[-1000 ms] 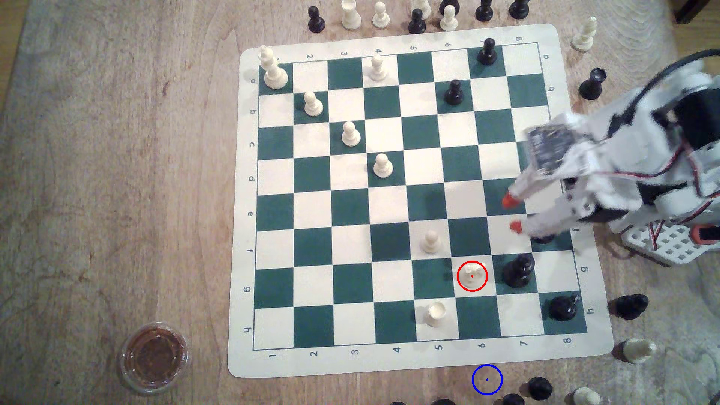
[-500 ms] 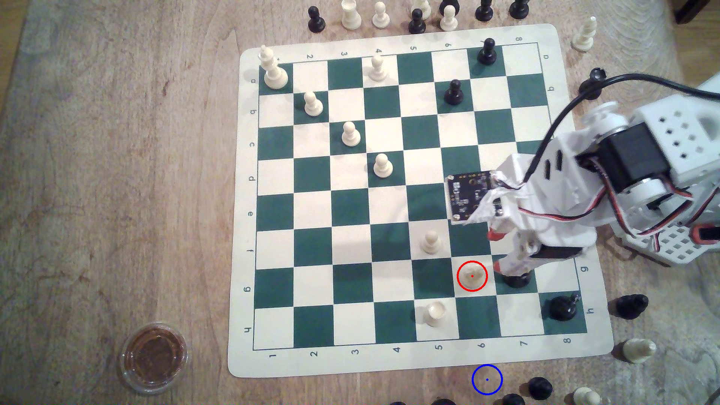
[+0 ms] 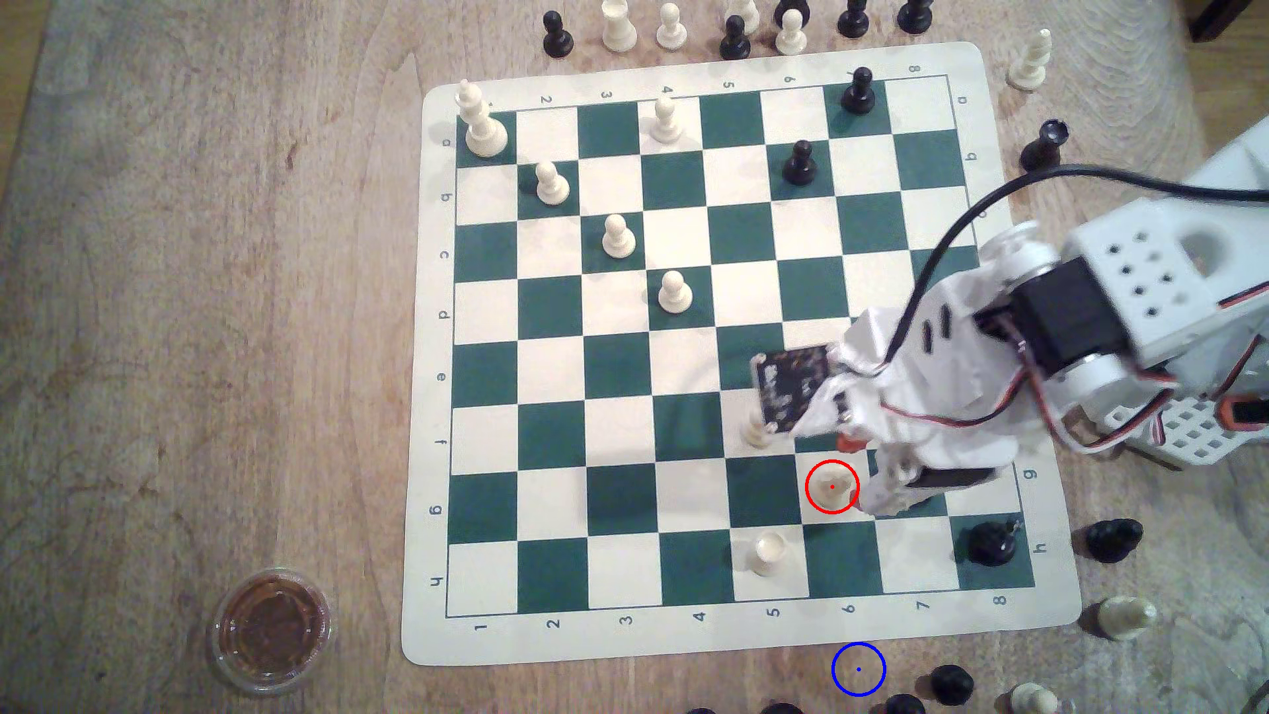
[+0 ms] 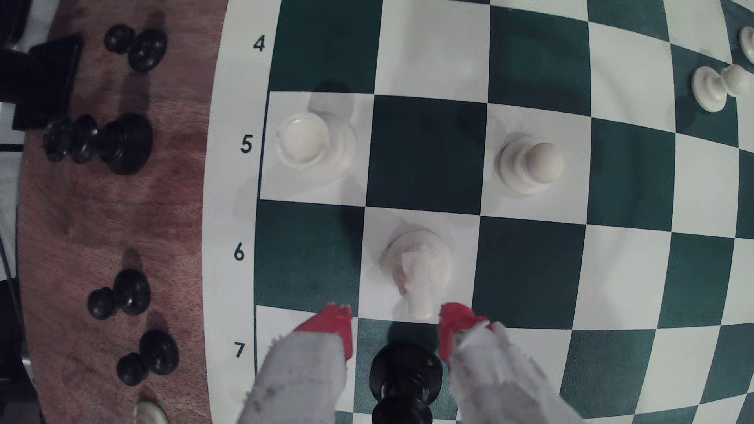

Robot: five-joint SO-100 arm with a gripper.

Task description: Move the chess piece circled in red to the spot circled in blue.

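The cream knight-like piece (image 3: 832,487) stands inside the red ring on a light square of the green-and-cream board (image 3: 618,501). It also shows in the wrist view (image 4: 418,265). My gripper (image 3: 858,475) hangs just to the piece's right in the exterior view, its jaws open. In the wrist view the red fingertips (image 4: 334,326) of the gripper (image 4: 395,326) straddle a black piece (image 4: 404,379), with the knight's head just beyond them and nothing held. The blue ring (image 3: 858,669) marks bare wood below the board's lower edge.
A cream rook (image 3: 768,553) and a cream pawn (image 3: 757,432) stand one square off the knight. A black piece (image 3: 991,542) is in the board's corner. Loose pieces (image 3: 951,683) lie right of the blue ring. A lidded brown cup (image 3: 272,628) sits at lower left.
The arm has moved a little toward the exterior view's left and down, bringing the open gripper beside the ringed piece. The pieces have stayed put.
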